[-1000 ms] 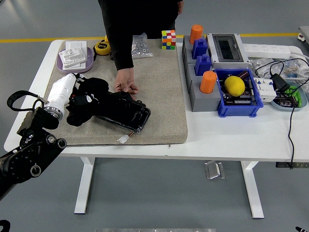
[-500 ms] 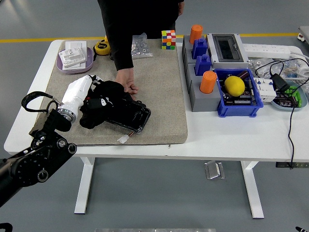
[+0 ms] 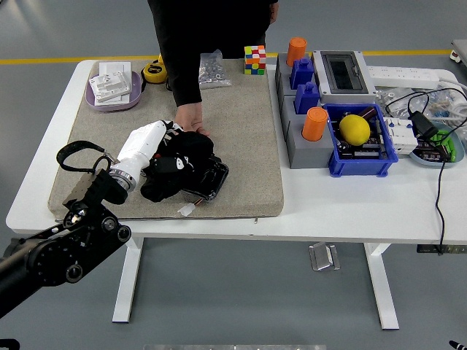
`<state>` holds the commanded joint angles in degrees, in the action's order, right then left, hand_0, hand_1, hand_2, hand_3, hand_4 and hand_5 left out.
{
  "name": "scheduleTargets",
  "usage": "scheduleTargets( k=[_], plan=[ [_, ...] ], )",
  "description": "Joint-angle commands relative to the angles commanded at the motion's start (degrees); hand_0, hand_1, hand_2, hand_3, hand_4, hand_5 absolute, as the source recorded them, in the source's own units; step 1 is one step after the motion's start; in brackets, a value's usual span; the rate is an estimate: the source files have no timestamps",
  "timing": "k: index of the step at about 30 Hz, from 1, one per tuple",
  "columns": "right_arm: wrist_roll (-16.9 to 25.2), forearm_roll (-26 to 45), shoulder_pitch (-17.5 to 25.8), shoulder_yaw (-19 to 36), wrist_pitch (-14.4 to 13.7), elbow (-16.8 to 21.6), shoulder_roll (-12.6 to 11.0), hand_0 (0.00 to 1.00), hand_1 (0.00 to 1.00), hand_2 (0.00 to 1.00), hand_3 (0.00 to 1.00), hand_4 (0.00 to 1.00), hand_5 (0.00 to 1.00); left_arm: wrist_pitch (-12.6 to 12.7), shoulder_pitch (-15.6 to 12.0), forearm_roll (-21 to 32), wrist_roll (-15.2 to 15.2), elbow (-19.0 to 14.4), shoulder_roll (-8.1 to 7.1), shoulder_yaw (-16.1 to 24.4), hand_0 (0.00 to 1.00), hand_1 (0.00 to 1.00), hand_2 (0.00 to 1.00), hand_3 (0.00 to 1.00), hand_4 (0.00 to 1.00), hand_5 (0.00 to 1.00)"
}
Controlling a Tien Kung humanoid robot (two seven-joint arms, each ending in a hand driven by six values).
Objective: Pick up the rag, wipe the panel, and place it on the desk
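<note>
- Left hand [image 3: 171, 164] is curled down over the black rag [image 3: 179, 166], pressing it onto the dark panel [image 3: 210, 179]; fingers are closed on the cloth, as far as the dark-on-dark view allows.
- Change over the last second: the hand and rag have travelled from the panel's 9 o'clock end toward its 3 o'clock end. More of the panel is now covered, with only the 3 o'clock edge exposed.
- Judgement: the wipe stroke is in progress and near the end of one pass. Release of the rag onto the counter [image 3: 343, 200] is not yet done.
- A person's hand [image 3: 191, 117] rests at the panel's 12 o'clock edge, apparently steadying it; it has not shifted.
- Rag and panel lie on the beige mat [image 3: 248, 131], at the mat's 7 o'clock area. A small white connector [image 3: 185, 211] lies just beside the panel at 6 o'clock.
- Right hand is not visible.
- Containers:
  - Blue bin [image 3: 365, 146], at 3 o'clock on the counter, holds a yellow ball [image 3: 354, 129] and small dark parts.
  - Purple tray [image 3: 113, 95], at 10 o'clock, holds white flat parts.
  - Green tray [image 3: 445, 149], far 3 o'clock edge, holds cabling and small items; details are not discernible.
</note>
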<state>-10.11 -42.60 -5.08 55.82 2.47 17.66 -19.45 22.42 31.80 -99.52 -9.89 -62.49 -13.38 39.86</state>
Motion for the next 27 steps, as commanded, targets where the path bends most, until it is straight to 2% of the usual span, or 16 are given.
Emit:
scheduleTargets(
  k=[21,27],
  plan=[
    [-0.2,0.1,-0.2,-0.2,0.3,-0.1,-0.4,0.706,0.584,0.65,0.577,0.998,0.532,-0.4,1.5,1.6,-0.5,-4.7,-0.87,-6.2,0.212,0.158,0.478,0.339,0.329,0.002],
    [-0.2,0.0,-0.2,-0.1,0.3,0.0,-0.3,0.705,0.584,0.65,0.576,0.998,0.532,-0.4,1.4,2.0,-0.7,-4.2,-0.76,-6.1,0.212,0.158,0.478,0.339,0.332,0.002]
  ],
)
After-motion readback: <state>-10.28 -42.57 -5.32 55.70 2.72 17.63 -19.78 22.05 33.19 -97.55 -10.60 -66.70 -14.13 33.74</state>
